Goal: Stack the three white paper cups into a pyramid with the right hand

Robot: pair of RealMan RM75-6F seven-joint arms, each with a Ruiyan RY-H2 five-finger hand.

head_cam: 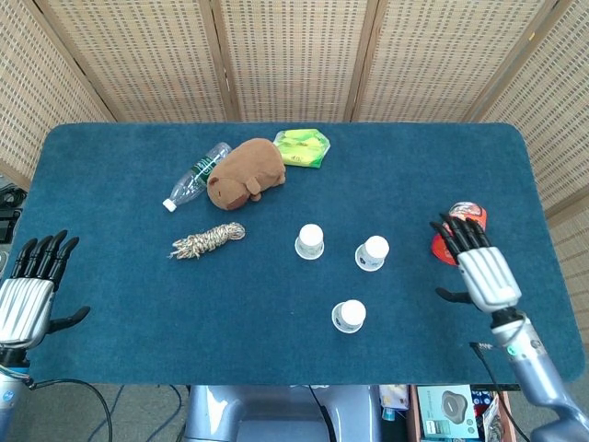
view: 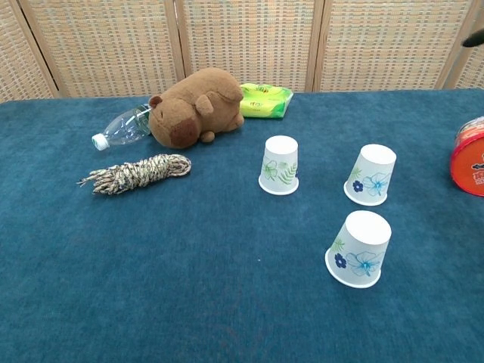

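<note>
Three white paper cups stand upside down and apart on the blue table (head_cam: 129, 276): one with a green leaf print (head_cam: 310, 241) (view: 279, 165), one with blue flowers (head_cam: 372, 252) (view: 371, 175), and a nearer one (head_cam: 349, 316) (view: 359, 249). My right hand (head_cam: 476, 266) hovers open over the table's right part, fingers spread, to the right of the cups and partly covering the red can. In the chest view only a dark fingertip (view: 475, 39) shows at the top right. My left hand (head_cam: 29, 285) hovers open at the table's left front edge.
A red can (head_cam: 465, 214) (view: 469, 156) lies at the right. A brown plush capybara (head_cam: 247, 171), a clear plastic bottle (head_cam: 196, 175), a green packet (head_cam: 304, 146) and a coiled rope (head_cam: 208, 240) lie at the back left. Wicker screens stand behind.
</note>
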